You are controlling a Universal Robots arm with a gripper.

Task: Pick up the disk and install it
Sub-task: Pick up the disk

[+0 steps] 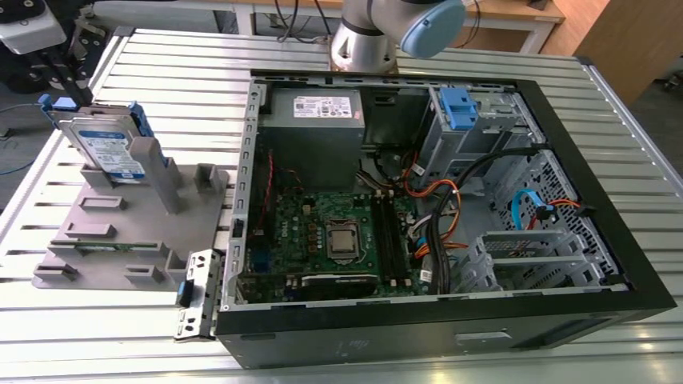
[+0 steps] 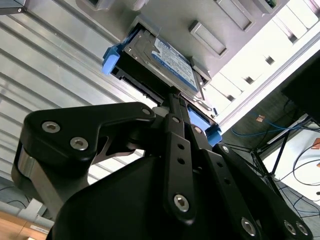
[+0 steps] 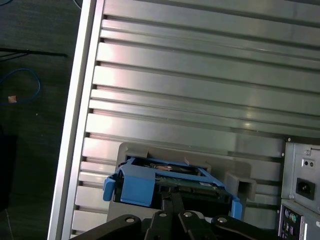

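**Exterior view.** The disk (image 1: 107,148) stands on edge, leaning slightly, in a slot of a grey fixture (image 1: 107,232) on the bench (image 1: 160,64). It lies to the exterior view's left of the open computer case (image 1: 427,340) and apart from it. The tool (image 1: 66,80) hangs at the disk's raised end, just above a blue end tab (image 1: 59,102).

**Second wrist view.** The tool (image 2: 174,100) reaches the narrow edge of the disk (image 2: 170,57), between the 2 blue tabs. Whether the tool is spread, pressed together or pinching the disk cannot be told, because its own black linkage covers the point of contact.

**First wrist view.** The tool (image 3: 171,196) sits against the disk (image 3: 136,186), which is seated in the fixture.

**The disk.** It is a flat rectangular body of silver metal, with a white-and-blue label on its broad face. A blue plastic bracket frames it and ends in a squared tab at each end.

**Materials.**
- The bench is made of ribbed aluminium slats with a dull sheen.
- The fixture is matt grey plastic, with blocky posts and open slots.
- The tool's links are matt black and studded with silver screw heads.
- The case is black outside and bare perforated sheet metal inside.
- Inside the case are a green circuit board (image 1: 331,228), a grey metal box (image 1: 315,128) with a white sticker, and a bare blue clip (image 1: 456,108) in a drive bay
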